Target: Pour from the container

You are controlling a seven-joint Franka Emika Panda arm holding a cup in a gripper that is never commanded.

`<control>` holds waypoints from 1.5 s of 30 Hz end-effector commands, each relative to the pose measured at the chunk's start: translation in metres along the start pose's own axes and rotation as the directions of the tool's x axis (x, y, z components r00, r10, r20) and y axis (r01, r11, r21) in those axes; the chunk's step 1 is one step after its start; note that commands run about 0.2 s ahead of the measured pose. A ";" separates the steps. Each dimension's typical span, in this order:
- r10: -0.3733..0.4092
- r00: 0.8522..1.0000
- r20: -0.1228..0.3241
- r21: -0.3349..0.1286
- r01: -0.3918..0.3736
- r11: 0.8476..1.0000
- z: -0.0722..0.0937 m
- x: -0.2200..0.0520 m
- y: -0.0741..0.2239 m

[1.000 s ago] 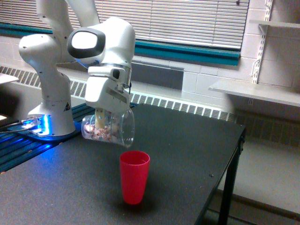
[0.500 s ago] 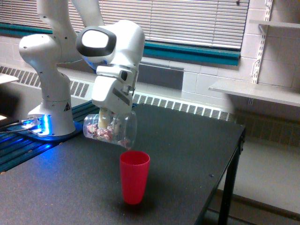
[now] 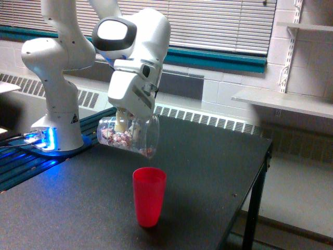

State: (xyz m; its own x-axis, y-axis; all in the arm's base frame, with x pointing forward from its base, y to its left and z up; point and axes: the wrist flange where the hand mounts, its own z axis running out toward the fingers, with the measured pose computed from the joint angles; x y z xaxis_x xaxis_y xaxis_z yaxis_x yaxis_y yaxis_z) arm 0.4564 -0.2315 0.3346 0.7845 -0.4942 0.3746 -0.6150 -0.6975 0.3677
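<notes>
The container [image 3: 129, 136], a clear plastic cup, hangs on its side above the table with its mouth facing the exterior view's right and tipped slightly down. Small pinkish and white pieces lie along its lower wall, some near the lip. My gripper [image 3: 123, 124] is shut on the container from above, its fingers mostly hidden behind the cup wall. An opaque red cup [image 3: 149, 196] stands upright on the black table [image 3: 208, 172], directly below the container's mouth.
The arm's white base [image 3: 54, 94] stands at the exterior view's left on a blue-lit mount. The table's edge and leg [image 3: 252, 208] lie to the right. Shelves [image 3: 283, 101] and a window with blinds are behind.
The gripper and container have risen and shifted toward the exterior view's right, opening a gap above the red cup. Most of the pieces have stayed toward the container's closed end.
</notes>
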 end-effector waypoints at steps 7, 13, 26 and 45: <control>-0.071 0.996 0.047 -0.014 0.071 0.997 0.019 -0.026 -0.010; -0.077 0.995 0.060 -0.020 0.078 0.997 0.022 -0.034 -0.010; -0.084 0.995 0.059 -0.037 0.087 0.996 0.018 -0.035 -0.005; -0.166 0.983 0.082 -0.068 0.172 0.983 0.021 -0.043 -0.024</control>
State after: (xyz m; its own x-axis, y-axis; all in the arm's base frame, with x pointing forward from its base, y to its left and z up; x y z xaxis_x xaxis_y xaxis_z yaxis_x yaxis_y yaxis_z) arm 0.4323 -0.2143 0.2959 0.8551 -0.4491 0.2590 -0.5180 -0.7193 0.4629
